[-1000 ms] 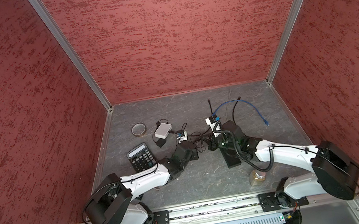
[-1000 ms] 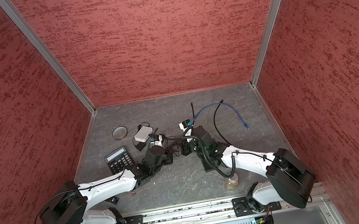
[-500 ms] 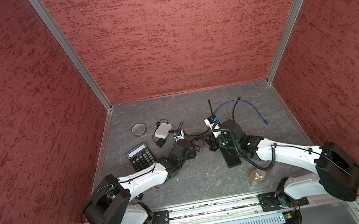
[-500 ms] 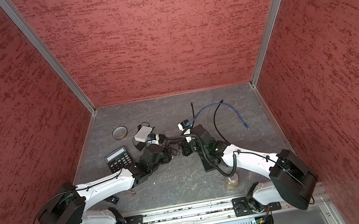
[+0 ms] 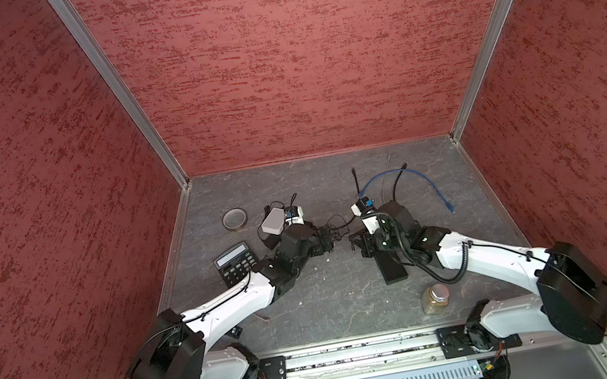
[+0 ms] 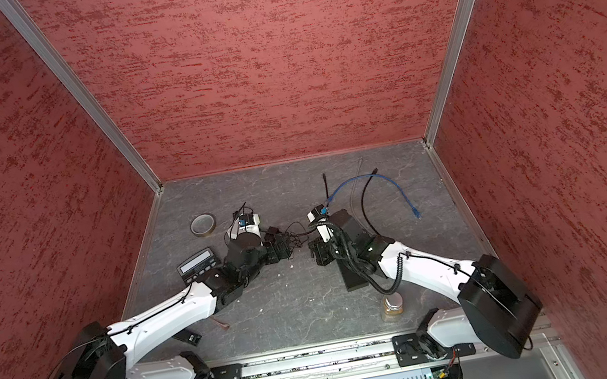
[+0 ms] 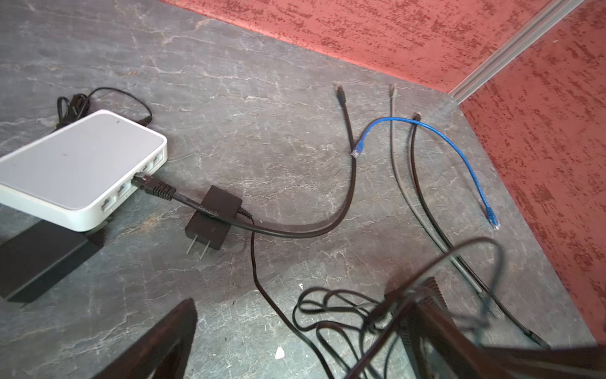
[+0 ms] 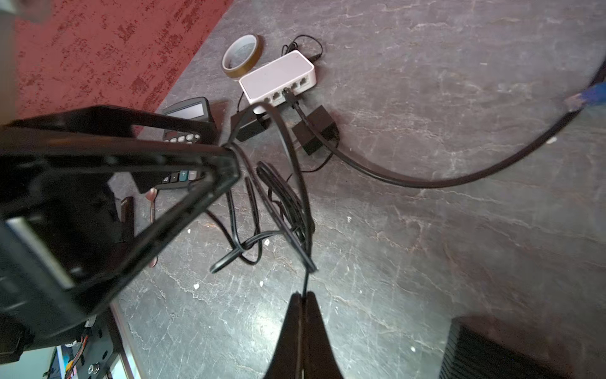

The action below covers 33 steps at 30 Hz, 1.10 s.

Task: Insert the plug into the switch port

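Judging by how things lie, the insertion looks done and the letting-go is the step in hand. Nearest me, the right gripper is pinched tight on a thin cord. Just left of it the left gripper stands wide with nothing between its jaws, though what looks like a loop of that cord hangs over one finger. Both arms stretch low from the near rail and lean in toward the middle. In both top views the two grippers face each other, close but apart. Farther on lies the black adapter, with a thicker black cable draped across it. Beyond that, to the left, the plug sits in the middle port of the white switch. Next, I'd say, the left arm needs to back off gently and shed the snagged cord. Otherwise the pull could drag the adapter and unsettle the plug.
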{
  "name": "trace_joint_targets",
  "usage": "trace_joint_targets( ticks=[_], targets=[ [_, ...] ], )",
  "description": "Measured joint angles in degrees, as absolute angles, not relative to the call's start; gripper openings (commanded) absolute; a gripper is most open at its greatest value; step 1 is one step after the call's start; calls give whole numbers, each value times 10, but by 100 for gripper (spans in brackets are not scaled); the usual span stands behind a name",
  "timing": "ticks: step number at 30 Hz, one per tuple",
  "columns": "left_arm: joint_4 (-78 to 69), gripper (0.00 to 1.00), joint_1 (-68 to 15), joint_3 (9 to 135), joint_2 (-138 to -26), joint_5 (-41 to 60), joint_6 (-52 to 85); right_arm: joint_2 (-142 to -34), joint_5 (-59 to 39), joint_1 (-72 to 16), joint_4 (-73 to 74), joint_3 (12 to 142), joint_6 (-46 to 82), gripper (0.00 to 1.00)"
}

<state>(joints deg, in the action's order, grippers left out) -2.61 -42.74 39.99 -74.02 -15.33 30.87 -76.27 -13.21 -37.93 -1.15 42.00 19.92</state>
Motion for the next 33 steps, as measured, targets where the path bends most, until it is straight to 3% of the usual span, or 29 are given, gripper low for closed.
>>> trace_joint_targets(
  ticks=[10, 16, 24, 33],
  targets=[
    [-15, 100, -411, 360, -629, -138, 288, -832, -149, -312, -11, 458, 197, 0],
    [-16, 100, -455, 354, -633, -126, 286, -892, -164, -290, -9, 520, 186, 0],
    [-16, 100, -563, 396, -771, -136, 291, -943, -175, -246, -7, 564, 173, 0],
    [6, 100, -610, 548, -928, -149, 297, -963, -162, -215, -3, 566, 145, 0]
  ],
)
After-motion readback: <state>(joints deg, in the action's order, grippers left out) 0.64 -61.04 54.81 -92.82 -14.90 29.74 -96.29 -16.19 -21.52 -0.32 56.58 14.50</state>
